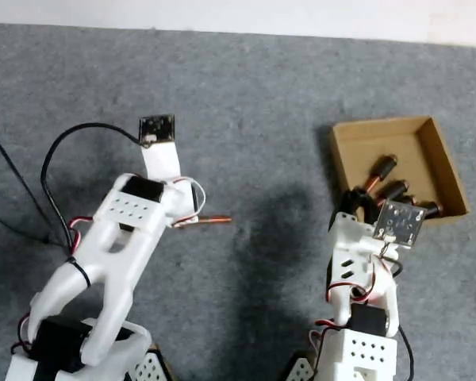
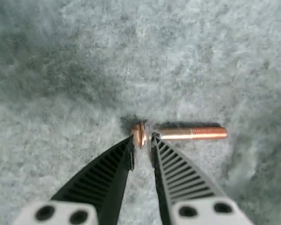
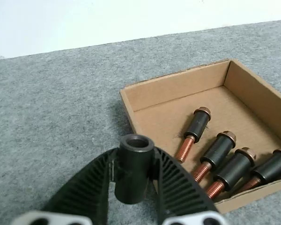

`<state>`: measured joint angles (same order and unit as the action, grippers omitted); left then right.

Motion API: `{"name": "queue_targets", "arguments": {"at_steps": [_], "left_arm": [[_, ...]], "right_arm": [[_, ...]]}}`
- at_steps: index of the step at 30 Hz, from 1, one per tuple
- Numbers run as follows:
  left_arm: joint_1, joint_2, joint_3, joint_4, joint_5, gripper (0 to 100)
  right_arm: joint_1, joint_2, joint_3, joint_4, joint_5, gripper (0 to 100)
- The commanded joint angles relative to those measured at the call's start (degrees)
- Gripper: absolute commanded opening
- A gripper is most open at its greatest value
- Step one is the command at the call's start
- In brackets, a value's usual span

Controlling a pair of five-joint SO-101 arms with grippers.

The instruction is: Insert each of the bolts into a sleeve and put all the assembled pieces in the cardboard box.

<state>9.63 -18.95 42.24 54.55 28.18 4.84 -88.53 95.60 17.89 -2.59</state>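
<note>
Copper-coloured metal bolt (image 2: 189,133), black cylindrical sleeve (image 3: 131,174): probably light, stiff, slippery.
Left gripper (image 2: 143,140) fingers hover over the bolt head, centre-left; right gripper (image 3: 134,160) fingers clamp the sleeve mid-body beside the brown cardboard box (image 3: 178,89).

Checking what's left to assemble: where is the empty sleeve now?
In the right wrist view, the black sleeve is held upright in the right hand, above the grey mat beside the cardboard box holding four assembled pieces.
</note>
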Motion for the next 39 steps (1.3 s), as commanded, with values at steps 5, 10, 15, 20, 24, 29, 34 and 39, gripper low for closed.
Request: {"name": "queue_targets", "arguments": {"at_steps": [5, 10, 15, 20, 24, 29, 34, 39], "left_arm": [[-9.7, -2.4, -0.2, -4.9, 11.3, 8], [-13.1, -2.2, -0.2, -4.9, 17.3, 8], [-13.0, -2.3, 1.0, -5.1, 17.3, 8], [-11.1, -2.4, 1.5, -5.1, 17.3, 8], [-11.6, -2.4, 1.3, -5.1, 17.6, 8], [-11.3, -2.4, 1.2, -5.1, 17.7, 7], [-11.3, -2.3, 1.4, -5.2, 22.7, 7], [-10.4, -1.7, 5.5, -14.0, 30.1, 7]], "right_arm": [[0.7, -0.9, 0.7, -1.6, 0.7, 0.6], [0.7, -0.9, 0.7, -1.6, 0.7, 0.6], [0.7, -0.9, 0.7, -1.6, 0.7, 0.6], [0.7, -0.9, 0.7, -1.6, 0.7, 0.6], [0.7, -0.9, 0.7, -1.6, 0.7, 0.6], [0.7, -0.9, 0.7, -1.6, 0.7, 0.6], [0.7, -0.9, 0.7, -1.6, 0.7, 0.6], [0.7, -0.9, 0.7, -1.6, 0.7, 0.6]]}}
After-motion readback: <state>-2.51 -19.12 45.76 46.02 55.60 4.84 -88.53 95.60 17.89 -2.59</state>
